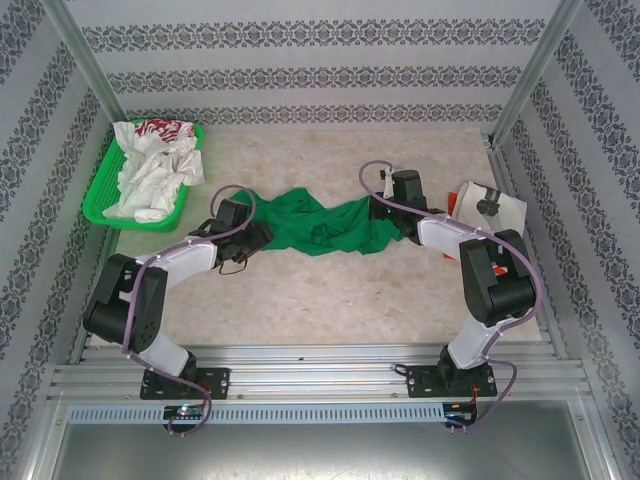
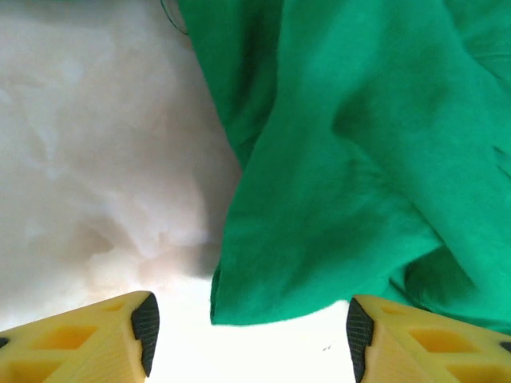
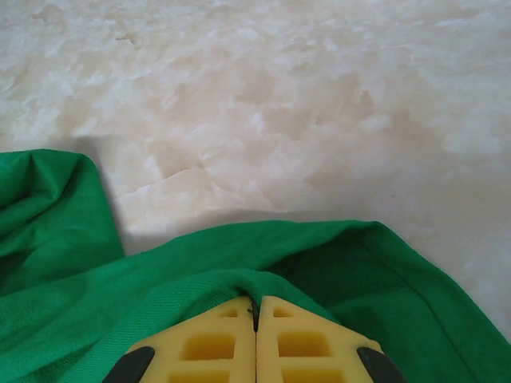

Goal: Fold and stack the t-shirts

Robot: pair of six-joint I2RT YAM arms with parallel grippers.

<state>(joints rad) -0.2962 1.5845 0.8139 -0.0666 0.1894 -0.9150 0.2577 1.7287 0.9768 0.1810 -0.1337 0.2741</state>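
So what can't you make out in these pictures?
Top view: the white t-shirts lie crumpled in the basket; their number and red print are too small to tell.
Top view: the right arm covers part of a white thing at the right edge of the table; unclear what it is.
Right wrist view: a fold of the green t-shirt covers the tips of the right gripper, hiding how much cloth it pinches.

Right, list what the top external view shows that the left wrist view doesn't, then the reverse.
Top external, not left wrist: the bright green plastic mesh basket of crumpled white t-shirts, and the right gripper clamped on the plain bright green cloth t-shirt. Left wrist, not top: the yellow fingers of the left gripper standing apart, the hem between them. Both: that t-shirt on the pale marbled table.
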